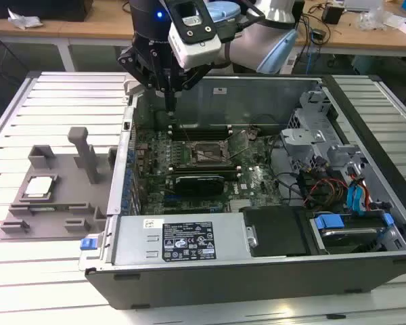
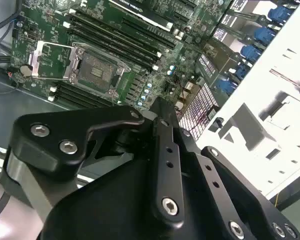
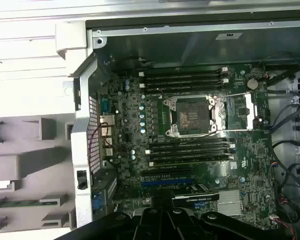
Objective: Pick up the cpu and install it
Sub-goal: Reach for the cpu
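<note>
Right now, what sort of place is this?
Likely a robotics lab workstation: a robot arm over an open computer case on a slatted table, and the cpu sitting in a grey tray.

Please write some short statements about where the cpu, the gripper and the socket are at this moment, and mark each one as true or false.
1. The cpu lies on the grey tray, outside the computer case. True.
2. The gripper holds the cpu. False: the cpu lies on the tray, well apart from the gripper.
3. The socket on the motherboard is empty, and its cover plate is swung open. True.
4. The gripper hangs above the tray. False: it hangs above the open case, over the motherboard.
</note>
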You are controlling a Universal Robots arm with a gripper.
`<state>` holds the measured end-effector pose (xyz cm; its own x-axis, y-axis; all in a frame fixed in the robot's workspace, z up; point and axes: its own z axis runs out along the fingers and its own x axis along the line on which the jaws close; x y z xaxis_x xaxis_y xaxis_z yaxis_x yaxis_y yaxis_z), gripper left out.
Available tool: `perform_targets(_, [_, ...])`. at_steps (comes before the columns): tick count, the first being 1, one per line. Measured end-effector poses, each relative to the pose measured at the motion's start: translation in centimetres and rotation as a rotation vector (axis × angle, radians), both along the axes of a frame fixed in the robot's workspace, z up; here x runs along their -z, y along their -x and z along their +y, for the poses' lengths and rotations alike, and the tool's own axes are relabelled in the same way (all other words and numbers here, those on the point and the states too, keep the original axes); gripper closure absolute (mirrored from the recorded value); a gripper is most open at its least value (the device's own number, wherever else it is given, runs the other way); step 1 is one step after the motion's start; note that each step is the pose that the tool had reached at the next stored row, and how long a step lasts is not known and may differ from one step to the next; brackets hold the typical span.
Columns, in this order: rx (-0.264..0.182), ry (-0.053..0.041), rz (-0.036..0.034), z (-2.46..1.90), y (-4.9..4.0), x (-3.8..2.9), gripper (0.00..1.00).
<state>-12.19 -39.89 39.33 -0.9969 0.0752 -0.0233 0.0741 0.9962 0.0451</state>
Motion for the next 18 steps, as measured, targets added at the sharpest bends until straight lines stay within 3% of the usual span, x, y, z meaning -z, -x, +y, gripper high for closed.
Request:
perform_targets(6, [0.000,0.0001,0.0001,0.00,1.13,0.00,0.89])
perform_targets(14, [0.000,0.0000,0.0000,0.00,4.43,0.00,0.89])
perform_targets(18, [0.000,0.0000,0.0000,0.00,5.42,0.00,0.89])
